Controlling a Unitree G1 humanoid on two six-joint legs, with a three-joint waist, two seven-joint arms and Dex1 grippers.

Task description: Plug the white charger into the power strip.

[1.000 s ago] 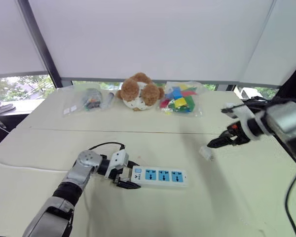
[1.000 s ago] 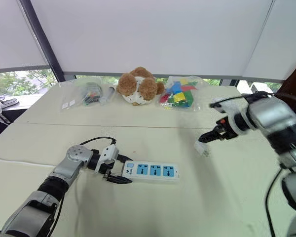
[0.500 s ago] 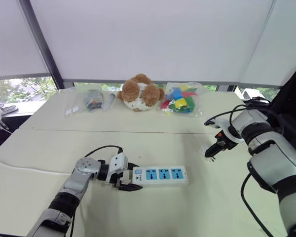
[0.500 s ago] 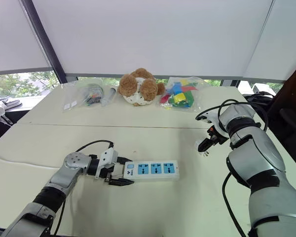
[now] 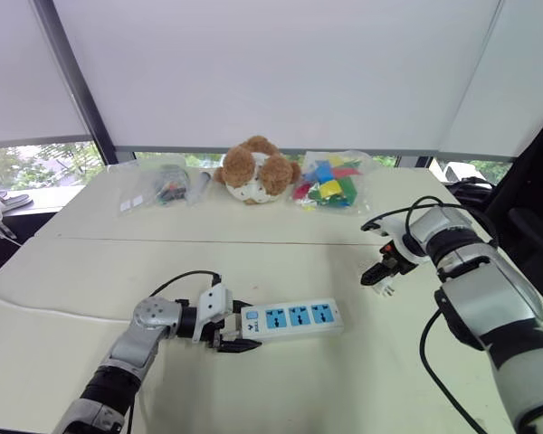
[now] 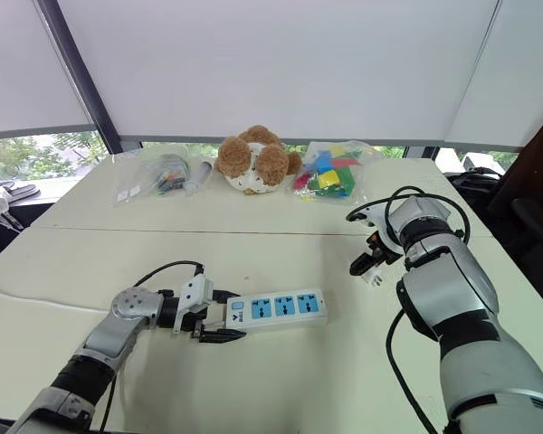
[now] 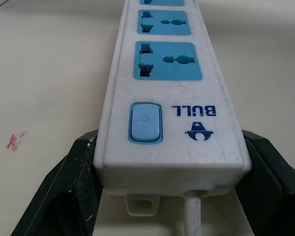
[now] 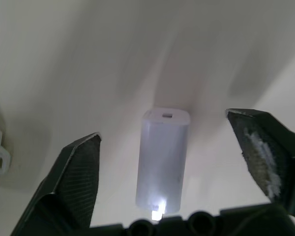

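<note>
Left arm (image 5: pixel 131 348), lower left: silver-grey shells are being joined by black bands; white bracket (image 5: pixel 214 306) being carried behind black-fingered left gripper (image 5: pixel 252 325). Right arm (image 5: pixel 484 298), right edge: alike, black cables (image 5: pixel 400 213) being looped at wrist.

Power strip (image 5: pixel 290 318): white bar, three blue sockets, blue switch and cord at its left end. It lies flat near centre, running left-right with the right end slightly farther; the switch end is clamped in the left gripper (image 5: pixel 244 326).

White charger (image 8: pixel 163 162): small white block with a USB port on one end, lying on the table to the right, well apart from the strip.
</note>
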